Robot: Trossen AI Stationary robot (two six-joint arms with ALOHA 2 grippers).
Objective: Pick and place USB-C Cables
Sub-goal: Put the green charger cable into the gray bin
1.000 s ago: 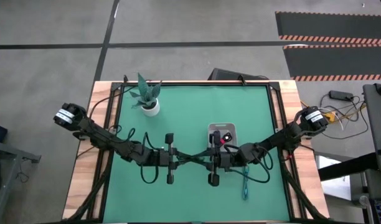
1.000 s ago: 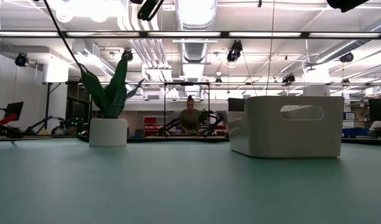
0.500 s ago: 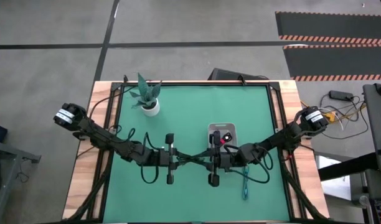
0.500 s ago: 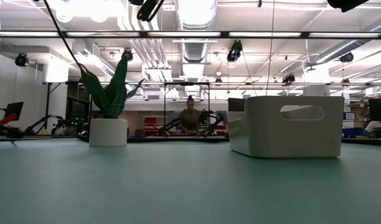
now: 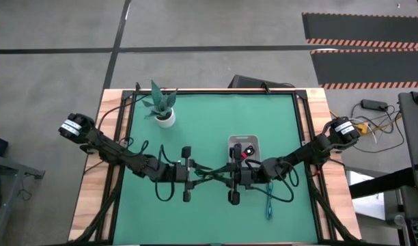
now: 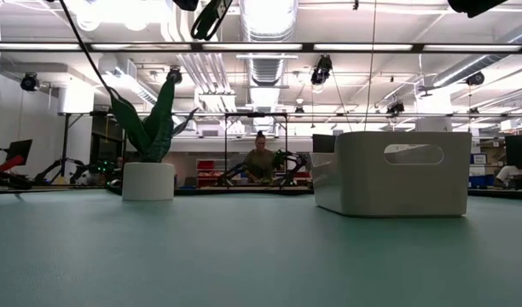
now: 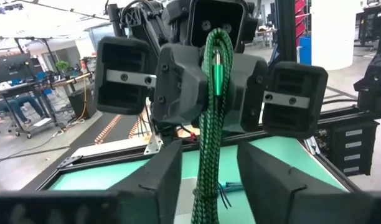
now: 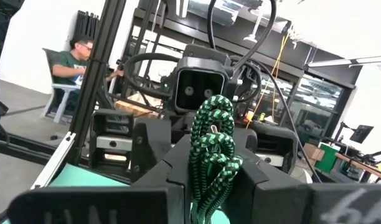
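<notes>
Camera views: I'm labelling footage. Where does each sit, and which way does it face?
High: overhead, straight down on table, left arm, right arm.
Low: table height, facing white tray; arms barely show.
Left wrist: faces right arm; own jaws in foreground.
Right wrist: faces left arm; own jaws in foreground.
Shared: wrist views both show green cable.
</notes>
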